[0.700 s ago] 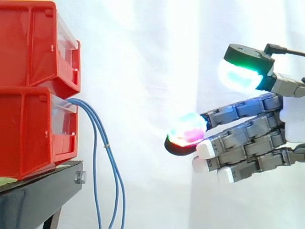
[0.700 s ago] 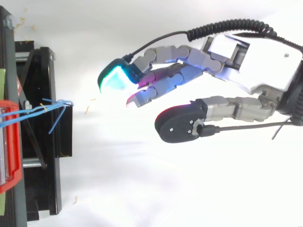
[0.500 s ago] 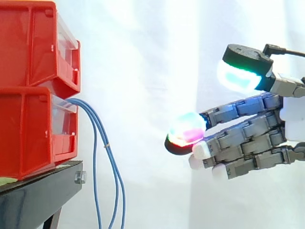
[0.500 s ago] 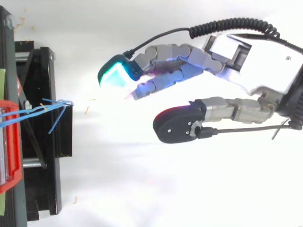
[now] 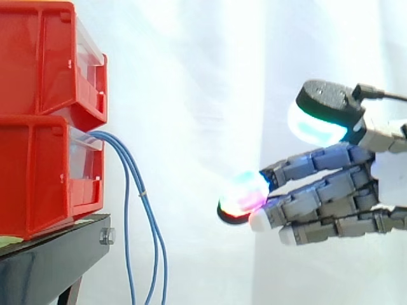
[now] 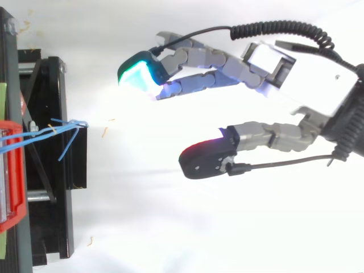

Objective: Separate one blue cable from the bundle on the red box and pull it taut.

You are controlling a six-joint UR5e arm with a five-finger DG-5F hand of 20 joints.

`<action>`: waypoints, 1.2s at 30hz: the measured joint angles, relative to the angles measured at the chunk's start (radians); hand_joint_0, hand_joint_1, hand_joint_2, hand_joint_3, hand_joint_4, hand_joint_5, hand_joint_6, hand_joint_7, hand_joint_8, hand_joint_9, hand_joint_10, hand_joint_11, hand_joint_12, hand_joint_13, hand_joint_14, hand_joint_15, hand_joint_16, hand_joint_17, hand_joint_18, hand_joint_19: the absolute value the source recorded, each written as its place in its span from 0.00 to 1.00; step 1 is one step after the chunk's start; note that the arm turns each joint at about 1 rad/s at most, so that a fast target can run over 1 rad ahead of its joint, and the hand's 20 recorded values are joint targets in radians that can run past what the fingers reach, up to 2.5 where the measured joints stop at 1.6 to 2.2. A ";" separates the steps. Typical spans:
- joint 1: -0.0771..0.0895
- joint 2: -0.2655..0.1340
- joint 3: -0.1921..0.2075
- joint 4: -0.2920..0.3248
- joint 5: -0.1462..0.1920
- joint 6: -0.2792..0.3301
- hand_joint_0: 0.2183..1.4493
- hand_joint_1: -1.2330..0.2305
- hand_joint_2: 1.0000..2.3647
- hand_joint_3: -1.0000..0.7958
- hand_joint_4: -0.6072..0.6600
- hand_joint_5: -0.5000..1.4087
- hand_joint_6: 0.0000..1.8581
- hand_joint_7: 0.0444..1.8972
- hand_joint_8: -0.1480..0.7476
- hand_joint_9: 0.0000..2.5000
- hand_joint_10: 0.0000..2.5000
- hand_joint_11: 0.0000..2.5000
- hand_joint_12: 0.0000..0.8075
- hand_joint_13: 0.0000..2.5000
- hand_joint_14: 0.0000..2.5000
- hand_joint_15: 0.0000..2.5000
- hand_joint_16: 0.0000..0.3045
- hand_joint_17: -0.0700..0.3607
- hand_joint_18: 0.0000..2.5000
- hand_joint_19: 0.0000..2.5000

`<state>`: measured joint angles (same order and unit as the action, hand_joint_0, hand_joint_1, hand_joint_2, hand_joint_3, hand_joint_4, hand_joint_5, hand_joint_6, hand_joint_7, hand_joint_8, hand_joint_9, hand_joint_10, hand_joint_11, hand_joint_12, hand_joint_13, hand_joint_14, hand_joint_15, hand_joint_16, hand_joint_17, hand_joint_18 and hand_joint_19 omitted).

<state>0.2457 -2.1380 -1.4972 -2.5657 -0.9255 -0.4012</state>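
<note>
A bundle of thin blue cables (image 5: 137,210) comes out of the lower red bin (image 5: 44,178) and droops down past the black stand (image 5: 57,254). From above the blue cables (image 6: 54,133) fan out over the stand's edge. My hand (image 5: 331,190) hovers well to the right of the cables, apart from them. Its fingers reach straight toward the bins, the thumb spread wide, nothing held. In the top view the hand (image 6: 296,79) has a wide gap between fingers and thumb.
A second red bin (image 5: 51,60) is stacked on the lower one. The white curtain hangs behind. Open space lies between the hand and the cables.
The thumb has swung away from the fingers, widening the gap. The hand has tilted slightly and crept a little toward the bins. The cables hang as before.
</note>
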 measured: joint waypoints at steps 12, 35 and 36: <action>0.001 -0.065 0.005 0.121 0.003 -0.031 0.19 0.39 0.00 0.28 0.59 0.14 0.27 0.34 0.40 0.07 0.00 0.03 0.44 0.00 0.00 0.05 0.22 0.51 0.00 0.08; 0.003 -0.208 0.145 0.165 0.006 -0.091 0.20 0.40 0.00 0.28 0.60 0.14 0.27 0.35 0.37 0.02 0.00 0.00 0.41 0.00 0.00 0.05 0.19 0.47 0.00 0.11; 0.003 -0.218 0.156 0.168 0.006 -0.088 0.20 0.40 0.00 0.28 0.60 0.14 0.27 0.35 0.37 0.02 0.00 0.00 0.41 0.00 0.00 0.05 0.19 0.47 0.00 0.11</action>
<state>0.2488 -2.3557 -1.3412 -2.3976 -0.9192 -0.4896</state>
